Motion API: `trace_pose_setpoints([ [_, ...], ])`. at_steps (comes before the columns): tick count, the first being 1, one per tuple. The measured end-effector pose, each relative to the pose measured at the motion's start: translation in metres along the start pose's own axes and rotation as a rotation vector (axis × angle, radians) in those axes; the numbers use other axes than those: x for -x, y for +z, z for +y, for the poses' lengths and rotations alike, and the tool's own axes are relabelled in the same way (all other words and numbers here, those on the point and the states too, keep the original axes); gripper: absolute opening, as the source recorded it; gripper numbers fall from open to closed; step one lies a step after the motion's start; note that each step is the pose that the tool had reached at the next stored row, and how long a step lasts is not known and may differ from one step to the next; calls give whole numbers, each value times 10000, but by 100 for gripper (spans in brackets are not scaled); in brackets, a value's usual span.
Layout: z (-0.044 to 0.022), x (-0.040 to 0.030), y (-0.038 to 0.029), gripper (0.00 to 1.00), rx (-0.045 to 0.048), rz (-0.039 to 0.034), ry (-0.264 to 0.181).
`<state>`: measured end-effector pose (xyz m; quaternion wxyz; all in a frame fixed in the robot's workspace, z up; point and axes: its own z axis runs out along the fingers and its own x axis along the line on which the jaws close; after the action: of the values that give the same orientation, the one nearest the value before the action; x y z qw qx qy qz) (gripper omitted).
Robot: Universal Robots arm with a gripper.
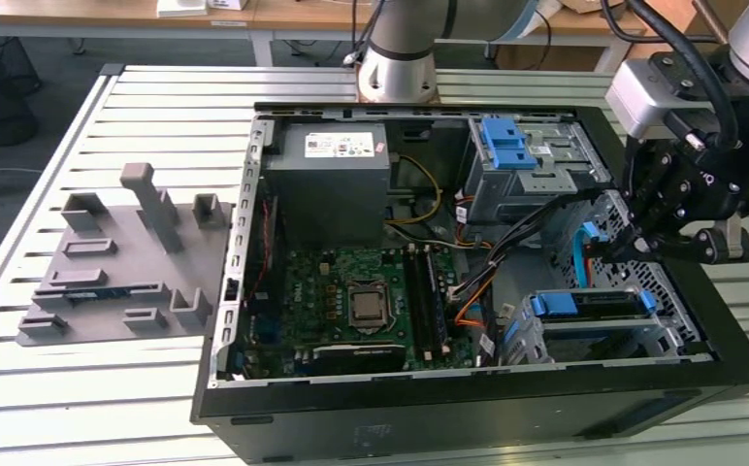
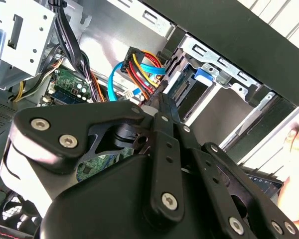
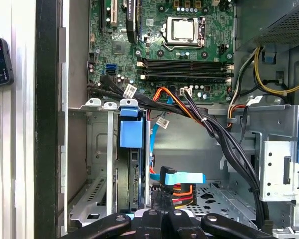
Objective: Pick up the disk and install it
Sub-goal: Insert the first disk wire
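My gripper point(image 1: 660, 243) hangs over the open computer case point(image 1: 478, 408), above the cables next to the lower drive cage, on the exterior view's right. My fingers are shut, but I cannot tell whether they hold anything; in both wrist views I see only the black linkage point(image 2: 159, 164).

Nearest beneath me lies a cluster of cables: a light-blue data cable point(image 3: 182, 178) with its connector, and red, orange and yellow power wires point(image 2: 142, 67). A thick bundle of black cables point(image 3: 224, 139) runs across from the motherboard point(image 3: 179, 45) toward the upper drive cage point(image 1: 530, 160) with its blue latch.

The disk point(image 3: 129, 149) sits in the lower metal cage point(image 1: 607, 325), standing on edge inside its slot, the blue carrier tab point(image 1: 559, 304) at the end facing the motherboard. Its long axis runs from that tab back into the cage.

Farther off, the grey power supply point(image 1: 336, 160) fills a far corner of the case. A grey parts fixture point(image 1: 115, 272) rests on the slatted table point(image 1: 154, 116).
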<state>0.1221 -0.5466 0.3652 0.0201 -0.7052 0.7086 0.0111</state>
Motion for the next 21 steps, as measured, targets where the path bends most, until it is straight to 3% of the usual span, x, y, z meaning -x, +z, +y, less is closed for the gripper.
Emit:
trace_pose_setpoints([
  [2,0,0,0,11,-2,-1,0],
  [5,0,0,0,24,-5,0,0],
  [14,0,1,1,24,-18,5,-1],
  [18,1,11,-1,24,-44,126,-1],
  [21,17,11,-1,24,-121,128,6],
])
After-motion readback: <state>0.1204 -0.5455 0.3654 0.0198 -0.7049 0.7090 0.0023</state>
